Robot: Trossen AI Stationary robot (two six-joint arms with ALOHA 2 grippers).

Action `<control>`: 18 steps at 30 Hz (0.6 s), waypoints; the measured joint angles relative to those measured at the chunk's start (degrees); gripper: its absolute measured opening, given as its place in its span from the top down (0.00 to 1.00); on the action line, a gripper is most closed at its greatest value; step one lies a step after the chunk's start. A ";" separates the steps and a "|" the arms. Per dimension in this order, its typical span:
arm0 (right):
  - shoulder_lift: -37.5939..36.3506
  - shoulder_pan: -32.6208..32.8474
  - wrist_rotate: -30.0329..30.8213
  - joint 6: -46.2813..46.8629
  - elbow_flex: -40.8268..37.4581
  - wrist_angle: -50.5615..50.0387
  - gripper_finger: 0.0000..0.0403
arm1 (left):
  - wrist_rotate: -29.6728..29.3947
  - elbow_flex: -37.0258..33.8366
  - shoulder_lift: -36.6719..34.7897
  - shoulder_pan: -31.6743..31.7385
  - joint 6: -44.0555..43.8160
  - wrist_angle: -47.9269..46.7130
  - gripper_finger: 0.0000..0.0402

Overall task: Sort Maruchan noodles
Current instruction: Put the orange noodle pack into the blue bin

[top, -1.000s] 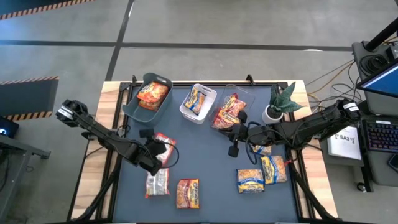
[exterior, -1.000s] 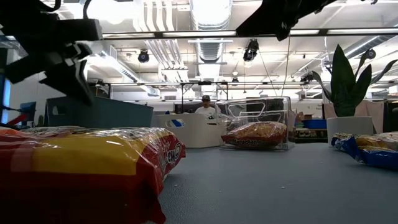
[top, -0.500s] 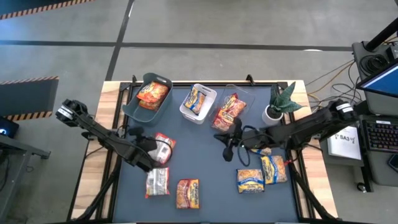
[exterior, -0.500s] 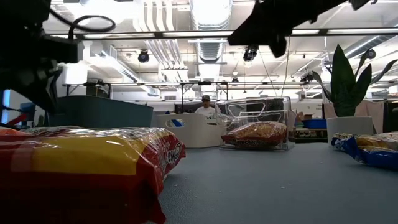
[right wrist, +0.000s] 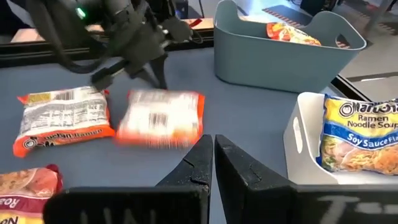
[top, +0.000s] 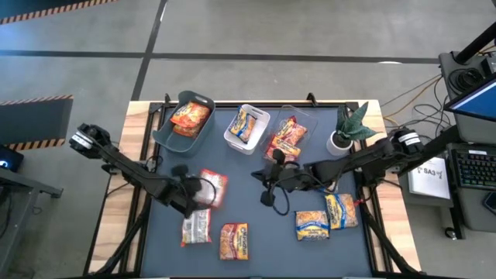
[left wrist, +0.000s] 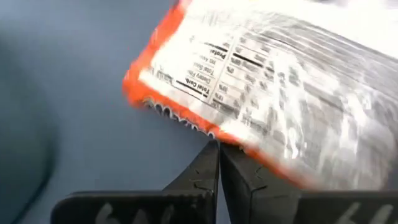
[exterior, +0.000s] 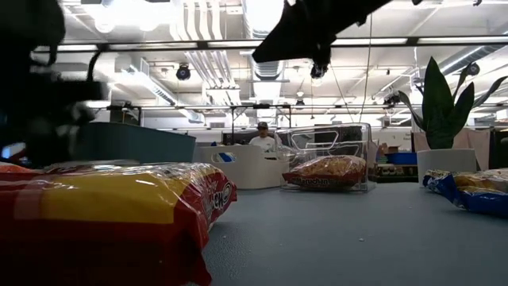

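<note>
From above we see a dark table mat (top: 256, 232) with three bins along its far edge: a grey-green bin (top: 184, 120) holding an orange packet, a white bin (top: 246, 128) holding a yellow-and-blue packet, and a clear bin (top: 288, 133) holding red-and-orange packets. A potted plant (top: 350, 128) stands just beside the clear bin.

Loose noodle packets lie on the mat: an orange-edged silver packet (top: 212, 188) by the left gripper (top: 192, 194), another silver packet (top: 197, 228) nearer the front, an orange packet (top: 235, 241) beside it, and three blue-and-yellow packets (top: 325, 217) on the right.

The left arm reaches in low from the left edge. Its wrist view shows its fingertips pressed together, empty, just short of the packet's orange edge.

The right arm stretches across the middle, its gripper (top: 267, 186) above bare mat. Its wrist view shows its fingers together, holding nothing.

The low view alone shows a person (exterior: 259, 140) far behind the bins.
</note>
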 joint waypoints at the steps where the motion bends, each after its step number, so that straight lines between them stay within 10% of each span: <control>1: 0.58 0.00 0.02 -0.02 0.57 -0.21 0.98 | -1.20 0.08 0.00 0.00 3.14 5.61 1.00; 6: 4.15 -0.12 -0.02 0.26 3.61 -0.30 0.98 | -5.21 2.40 -0.07 0.00 14.64 15.24 1.00; 18: 12.44 -0.24 -7.39 -0.44 12.56 -16.71 0.98 | -4.39 2.56 0.00 0.00 11.82 19.55 1.00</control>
